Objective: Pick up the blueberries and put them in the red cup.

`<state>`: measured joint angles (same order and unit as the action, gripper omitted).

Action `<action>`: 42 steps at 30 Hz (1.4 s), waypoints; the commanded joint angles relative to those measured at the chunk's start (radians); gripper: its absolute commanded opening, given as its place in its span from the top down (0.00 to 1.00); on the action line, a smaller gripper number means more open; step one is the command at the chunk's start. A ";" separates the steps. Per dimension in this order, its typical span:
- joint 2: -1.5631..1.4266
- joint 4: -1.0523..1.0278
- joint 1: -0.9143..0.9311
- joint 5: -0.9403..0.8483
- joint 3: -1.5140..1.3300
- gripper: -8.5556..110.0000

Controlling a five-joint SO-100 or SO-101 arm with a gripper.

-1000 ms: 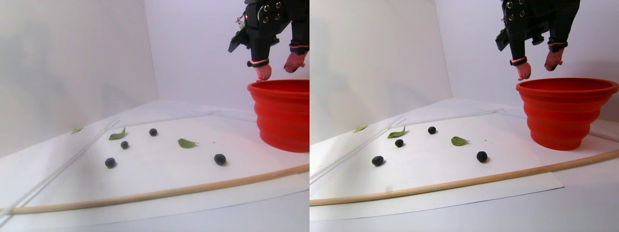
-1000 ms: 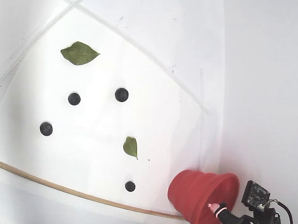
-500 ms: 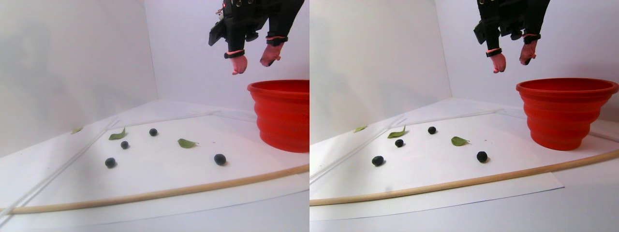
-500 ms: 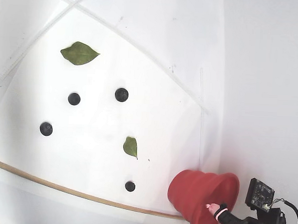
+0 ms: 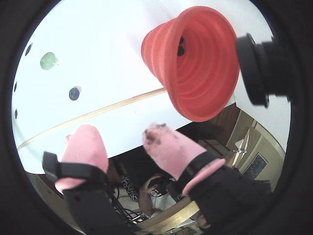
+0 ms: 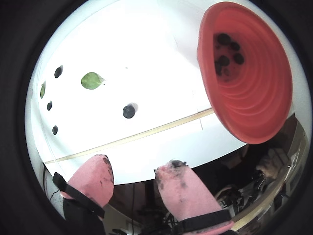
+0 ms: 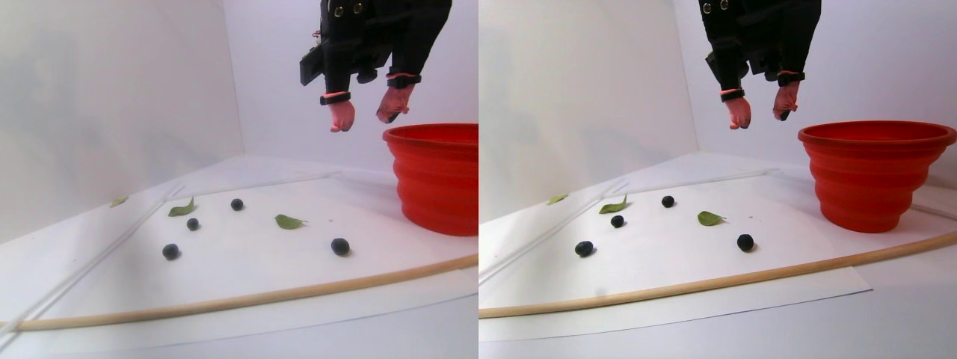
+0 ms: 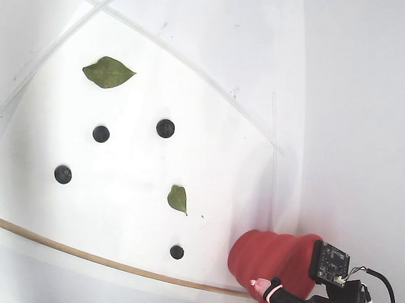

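We see the gripper (image 7: 364,117) up in the air, just to the left of the cup (image 7: 437,179) in the stereo pair view and a bit higher than its rim. Its jaws are apart and hold nothing. The pink fingertips (image 6: 183,188) have dark smudges on them in a wrist view. The cup is red with ribbed walls, and it stands on the white counter (image 7: 247,254) at the right side. In a wrist view we look down into the cup (image 6: 254,78) and see some berries in the cup (image 6: 226,51) lying at the bottom. Four berries (image 8: 165,128) are on the counter, well apart from each other. In the fixed view one berry sits near the middle at the top, one (image 8: 101,133) is to its left, one (image 8: 63,174) is lower and further left, and one (image 8: 177,252) is low down, closest to the cup. Two green leaves (image 8: 108,72) lie flat there too, a big one at the top left and a small one (image 8: 177,198) between the berries. A thin stick (image 7: 247,299) runs across the counter in front of the berries in the stereo pair view. In the fixed view the gripper (image 8: 258,285) shows at the bottom right, over the near side of the cup (image 8: 265,258).
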<state>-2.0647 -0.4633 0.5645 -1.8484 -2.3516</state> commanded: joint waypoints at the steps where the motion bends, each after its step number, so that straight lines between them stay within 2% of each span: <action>1: -0.032 -0.002 -0.006 0.014 0.014 0.78; 42: 0.380 0.296 -0.052 0.048 0.006 0.78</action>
<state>-1.6797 -0.1825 0.5170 -1.8055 -2.3807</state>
